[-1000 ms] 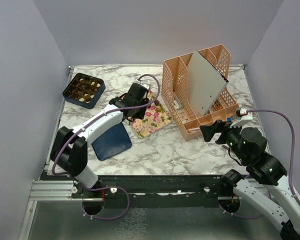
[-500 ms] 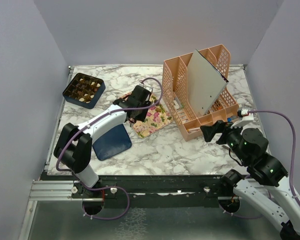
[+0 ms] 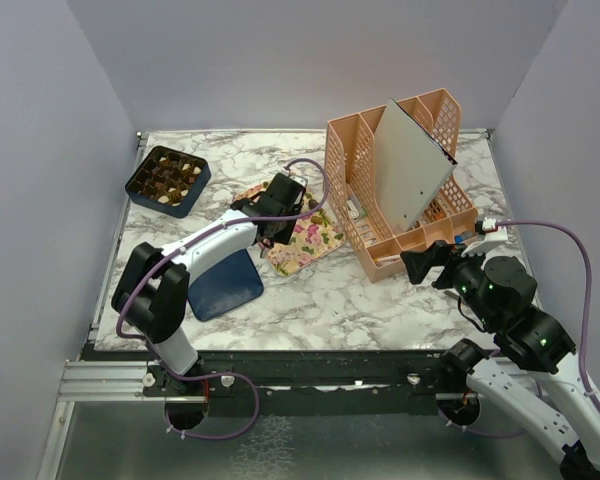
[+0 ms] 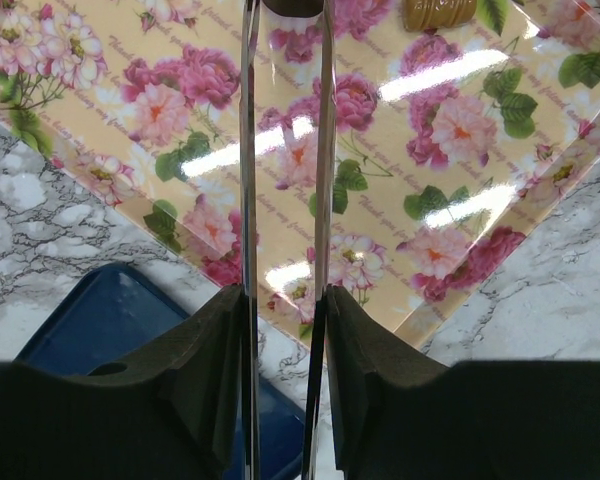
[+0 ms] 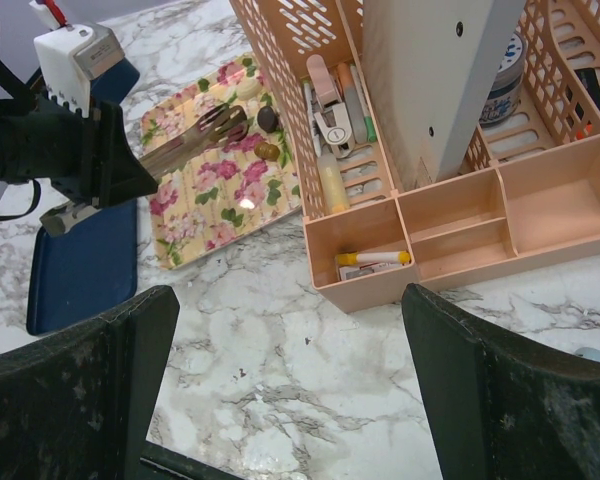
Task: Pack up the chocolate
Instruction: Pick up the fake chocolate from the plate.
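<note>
A dark chocolate point(image 4: 293, 5) lies straight ahead of my left pincer point(image 4: 285, 330), at the tips of the tongs point(image 4: 248, 150), on the floral tray point(image 4: 460, 130). A tan chocolate point(image 4: 438, 12) sits ahead to the right. My left pincer is half-closed, clamping the tongs. My right pincer point(image 5: 290, 340) gapes wide and holds nothing.

In the left wrist view the top edge cuts off the blade tips of the left end effector point(image 4: 285, 60), the dark chocolate piece point(image 4: 292, 5) between them and a tan chocolate piece point(image 4: 438, 12), and overhead the chocolates point(image 3: 170, 178) in the blue box point(image 3: 175, 208) at the counter's far-left corner are too small to distinguish.
</note>
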